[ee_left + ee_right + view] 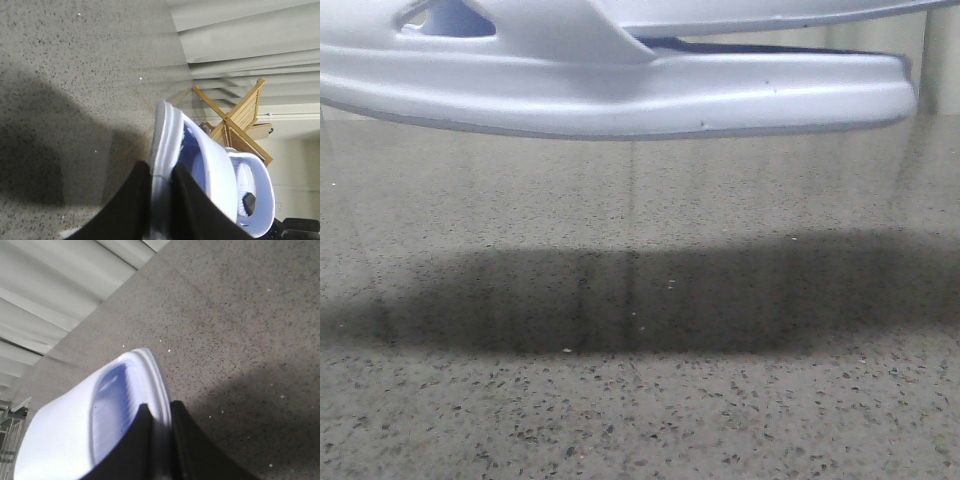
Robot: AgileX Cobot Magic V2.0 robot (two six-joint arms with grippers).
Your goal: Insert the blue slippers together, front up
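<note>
Slippers (620, 90) are right up at the front camera, held in the air over the speckled surface (640, 400), lying sideways. My left pincer (161, 200) and right pincer (159, 440) each pinch a sole edge, not nested yet.

My front cam sits low, looking forward over the speckled table (640, 400), with the blue slippers (620, 90) so near they fill its top edge. Both wrist cams ride right behind their fingers, looking down past them at that same tabletop. The left one also catches a wooden rack (235, 120) and the blinds (250, 40) beyond.
</note>
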